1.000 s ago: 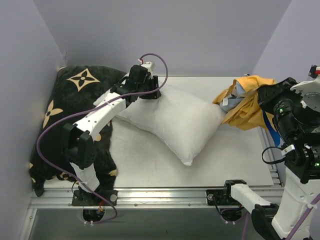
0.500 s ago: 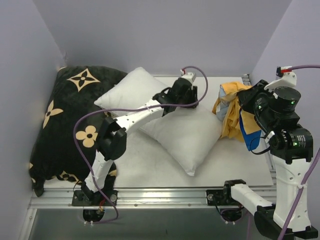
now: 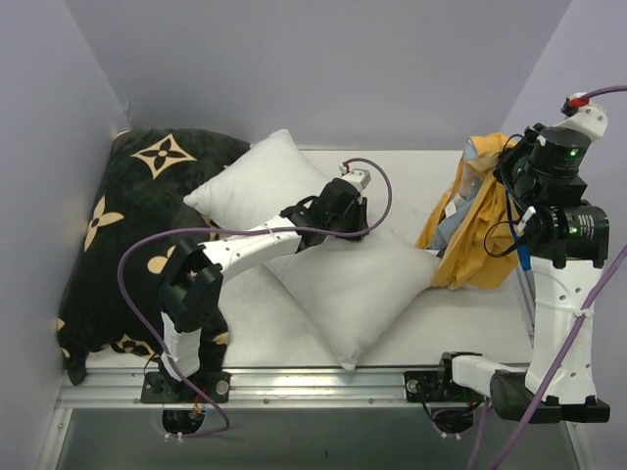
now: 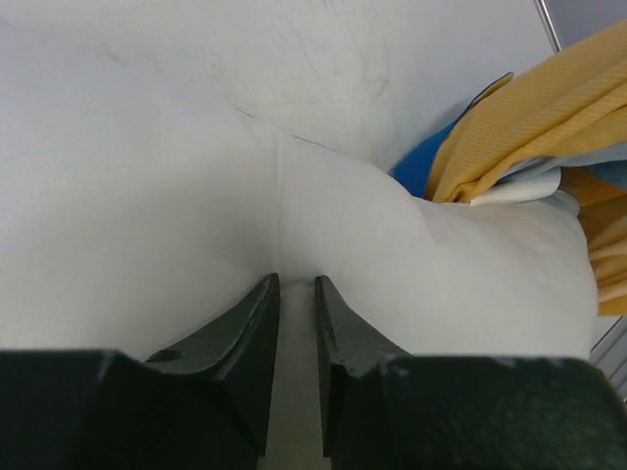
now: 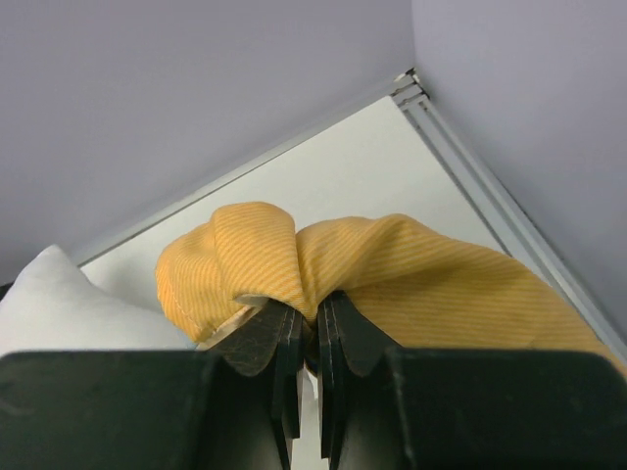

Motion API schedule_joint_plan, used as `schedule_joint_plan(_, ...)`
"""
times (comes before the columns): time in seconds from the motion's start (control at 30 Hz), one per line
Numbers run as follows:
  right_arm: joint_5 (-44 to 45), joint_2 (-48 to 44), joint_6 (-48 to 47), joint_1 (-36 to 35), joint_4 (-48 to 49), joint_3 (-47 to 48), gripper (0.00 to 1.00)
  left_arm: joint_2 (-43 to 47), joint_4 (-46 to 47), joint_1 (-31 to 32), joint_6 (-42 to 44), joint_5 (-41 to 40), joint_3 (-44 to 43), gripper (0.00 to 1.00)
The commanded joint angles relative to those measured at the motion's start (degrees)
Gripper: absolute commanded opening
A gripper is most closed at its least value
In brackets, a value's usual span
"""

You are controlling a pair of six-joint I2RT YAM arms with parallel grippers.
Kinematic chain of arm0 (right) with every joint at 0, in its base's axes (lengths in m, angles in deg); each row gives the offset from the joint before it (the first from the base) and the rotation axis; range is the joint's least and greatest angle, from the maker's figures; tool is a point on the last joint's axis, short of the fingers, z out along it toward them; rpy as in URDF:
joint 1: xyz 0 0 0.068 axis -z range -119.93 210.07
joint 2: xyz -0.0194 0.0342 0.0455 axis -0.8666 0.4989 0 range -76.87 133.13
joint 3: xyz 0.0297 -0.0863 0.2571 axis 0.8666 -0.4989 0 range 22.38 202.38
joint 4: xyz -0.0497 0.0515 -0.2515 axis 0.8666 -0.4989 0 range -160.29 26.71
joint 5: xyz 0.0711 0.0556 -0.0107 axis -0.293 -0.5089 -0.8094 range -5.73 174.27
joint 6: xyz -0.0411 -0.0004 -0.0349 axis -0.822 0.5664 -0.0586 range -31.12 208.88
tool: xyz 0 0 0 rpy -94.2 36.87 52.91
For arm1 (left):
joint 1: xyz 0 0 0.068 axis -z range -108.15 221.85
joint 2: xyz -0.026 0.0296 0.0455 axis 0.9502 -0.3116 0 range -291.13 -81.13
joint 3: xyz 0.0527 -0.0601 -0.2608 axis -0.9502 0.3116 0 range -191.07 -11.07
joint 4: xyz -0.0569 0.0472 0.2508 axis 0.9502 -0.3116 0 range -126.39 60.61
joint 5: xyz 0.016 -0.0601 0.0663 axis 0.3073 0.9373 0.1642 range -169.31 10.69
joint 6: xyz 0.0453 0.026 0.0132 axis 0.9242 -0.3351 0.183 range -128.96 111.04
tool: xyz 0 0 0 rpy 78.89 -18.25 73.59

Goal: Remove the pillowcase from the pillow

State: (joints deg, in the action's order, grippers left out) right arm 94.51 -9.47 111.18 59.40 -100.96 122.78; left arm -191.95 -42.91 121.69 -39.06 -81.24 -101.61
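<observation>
The white pillow [image 3: 343, 284] lies in the middle of the table, one corner pointing back. My left gripper [image 3: 345, 217] presses down on its middle, jaws almost closed and pinching a fold of the pillow [image 4: 147, 196] between the fingertips [image 4: 266, 294]. My right gripper [image 3: 507, 162] is raised at the right and shut on a bunch of the pillowcase [image 3: 475, 230], which hangs orange-yellow side out with some blue showing. In the right wrist view the pillowcase [image 5: 411, 264] bulges over the gripper [image 5: 306, 313]. The pillow's right corner touches the hanging cloth [image 4: 549, 127].
A black cushion with tan flower motifs [image 3: 127, 225] fills the left side of the table against the wall. Purple walls close the back and both sides. A metal rail [image 3: 323, 377] runs along the near edge by the arm bases.
My left gripper moved down and right to the pillow's middle. My right gripper came down a little, still holding the pillowcase.
</observation>
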Motion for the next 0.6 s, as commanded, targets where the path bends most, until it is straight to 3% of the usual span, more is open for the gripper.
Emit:
schedule_joint_plan(0.0, 7.6, -0.1, -1.9, 0.5, 3.7, 3.8, 0.00, 0.8, -7.7, 0.3, 3.1, 1.9, 5.0, 0.29)
schedule_joint_plan(0.57, -0.1, 6.6, 0.3, 0.1, 13.6, -0.4, 0.00, 8.6, -3.9, 0.4, 5.0, 12.1, 15.5, 0.29)
